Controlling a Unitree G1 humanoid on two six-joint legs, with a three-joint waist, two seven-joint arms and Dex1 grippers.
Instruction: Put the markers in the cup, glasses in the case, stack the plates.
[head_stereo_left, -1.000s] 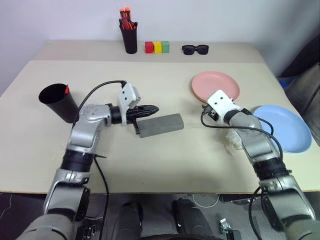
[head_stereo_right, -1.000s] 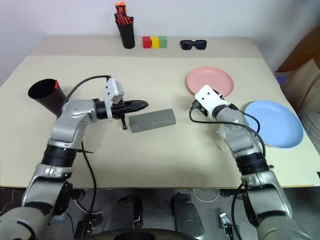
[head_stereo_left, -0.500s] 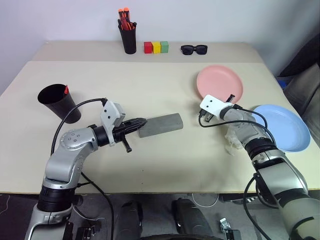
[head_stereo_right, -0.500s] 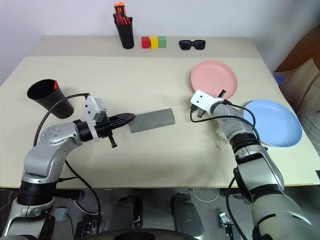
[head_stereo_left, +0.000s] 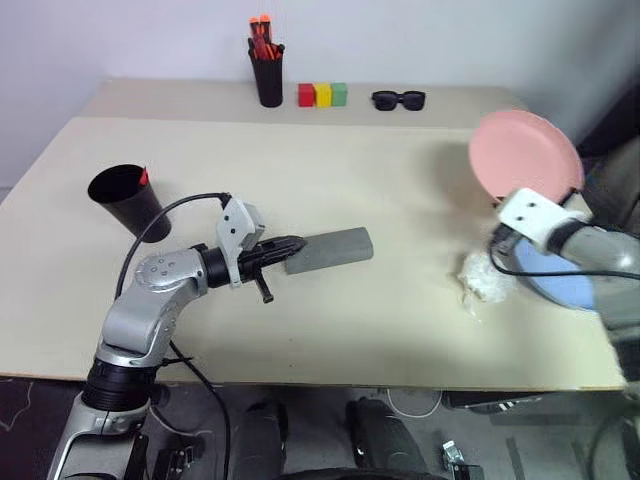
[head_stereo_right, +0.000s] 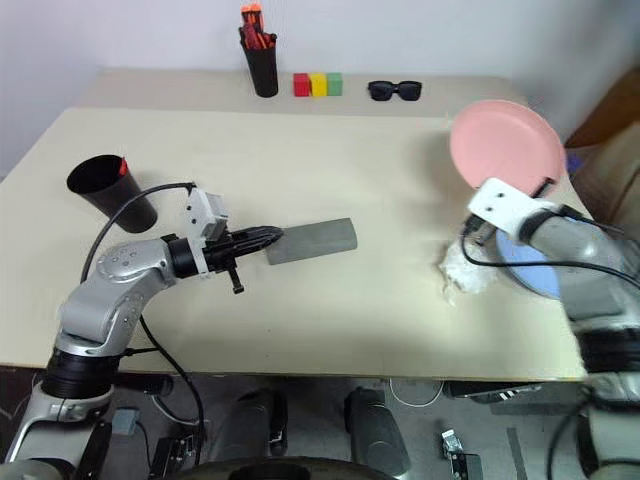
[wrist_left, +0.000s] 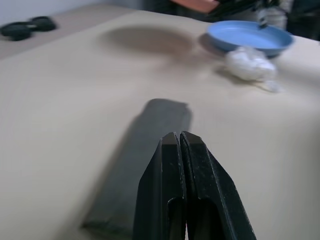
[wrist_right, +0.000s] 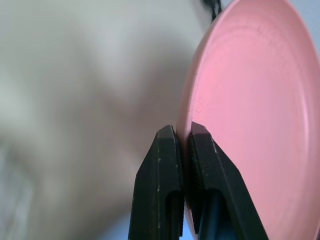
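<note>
Two plates drew our eye at the counter's right side: the salmon pink plate stood nearly on edge in the air, its hollow face turned toward us, its rim pinched between the closed fingers of our right hand. Beneath it the light blue plate lay flat, beside a crumpled white wad. Mid-counter, the grey case lay shut, its long axis running left to right and slightly away from us. Our left hand, fingers pressed together and holding nothing, hovered above the case's near left end. At far left the black cup leaned, a red-orange marker poking above its rim.
</note>
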